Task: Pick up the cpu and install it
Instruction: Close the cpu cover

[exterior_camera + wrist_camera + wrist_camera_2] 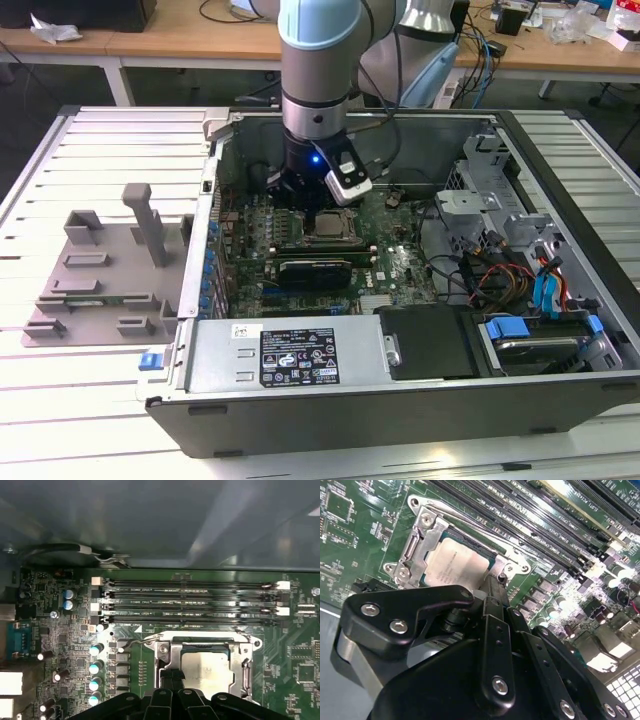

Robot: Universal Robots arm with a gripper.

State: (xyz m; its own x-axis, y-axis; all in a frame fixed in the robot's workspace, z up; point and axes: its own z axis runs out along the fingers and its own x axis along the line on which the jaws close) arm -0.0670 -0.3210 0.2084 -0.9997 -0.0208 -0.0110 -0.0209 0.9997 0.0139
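The cpu is a flat square chip with a silver-grey top. It lies flat in the socket on the green motherboard, with the metal socket frame around it. It also shows in the first wrist view as the cpu and in the exterior view as the cpu. My gripper is down inside the open computer case, its black tip at one edge of the chip. I cannot tell whether it touches the chip. The gripper sits at the socket's side, and the gripper hangs under the arm's wrist.
Long memory slots run beside the socket. A black card lies close to it. Drive bays and coloured cables fill the case on the exterior view's right. A grey fixture tray rests on the slatted table at the left.
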